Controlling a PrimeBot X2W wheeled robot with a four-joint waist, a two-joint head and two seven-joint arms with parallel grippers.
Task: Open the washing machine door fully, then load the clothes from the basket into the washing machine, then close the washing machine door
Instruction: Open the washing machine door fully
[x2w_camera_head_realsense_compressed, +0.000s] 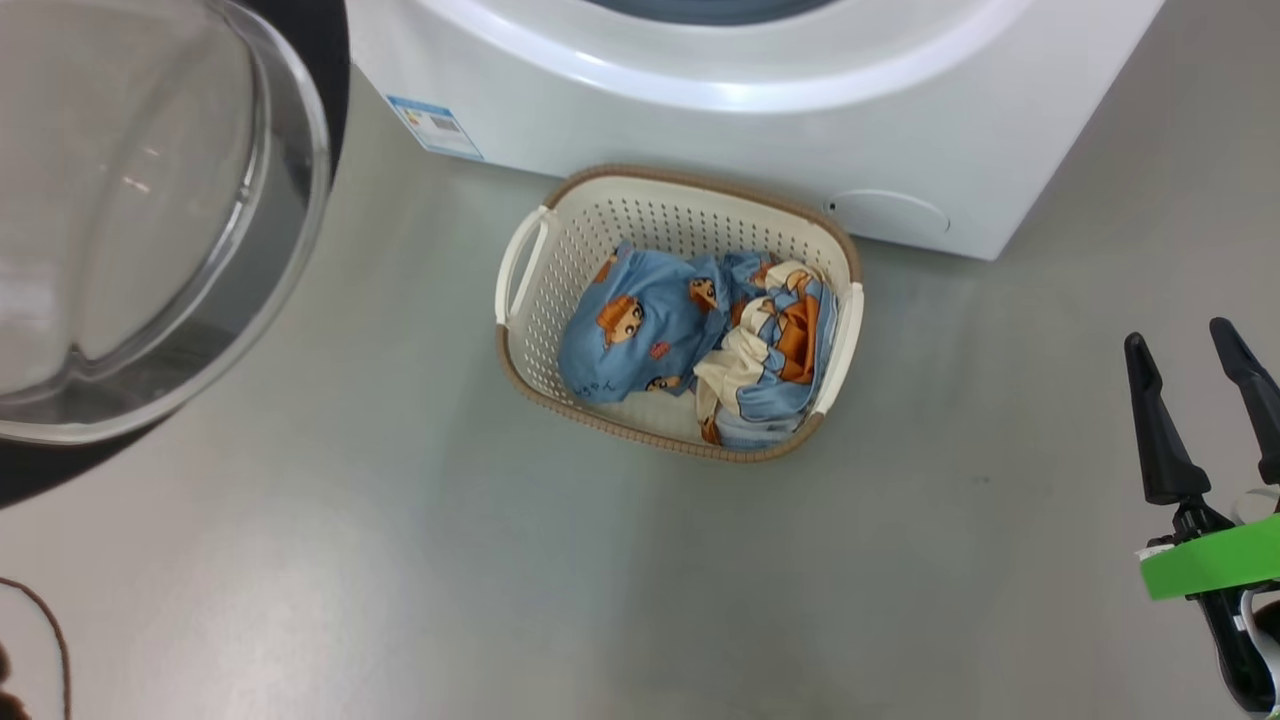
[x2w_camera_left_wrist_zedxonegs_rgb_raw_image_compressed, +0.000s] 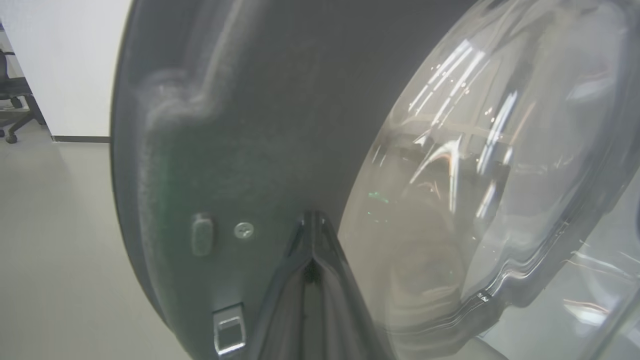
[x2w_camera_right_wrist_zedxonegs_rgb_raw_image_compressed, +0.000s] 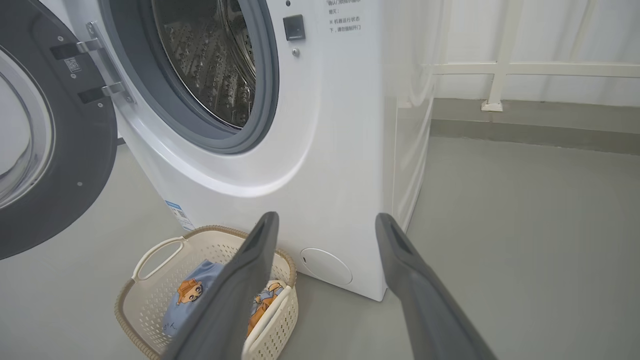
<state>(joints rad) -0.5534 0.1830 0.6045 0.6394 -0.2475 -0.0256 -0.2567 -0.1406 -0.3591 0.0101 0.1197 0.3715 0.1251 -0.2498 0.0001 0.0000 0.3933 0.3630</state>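
At the far left, the washing machine door is seen swung open, its clear domed window turned toward the near side and its black rim showing around the glass. In the left wrist view, the left gripper is shown with its two dark fingers pressed together, nothing pinched between them. The tips are set close against the black inner face of the door, between a small screw and the edge of the glass bowl; whether they touch it cannot be told. Further right, a small blue label is found on the lower left corner of the washing machine, whose white front spans the far side. In the right wrist view its steel drum is exposed inside the grey gasket ring. The basket is placed on the grey floor just in front of the machine, near the middle. The clothes are bundled inside it, light blue at the left and cream and orange at the right. At the right, well apart from the basket, the right gripper is held above the floor with its fingers spread wide and empty, and a green band is wrapped behind them.
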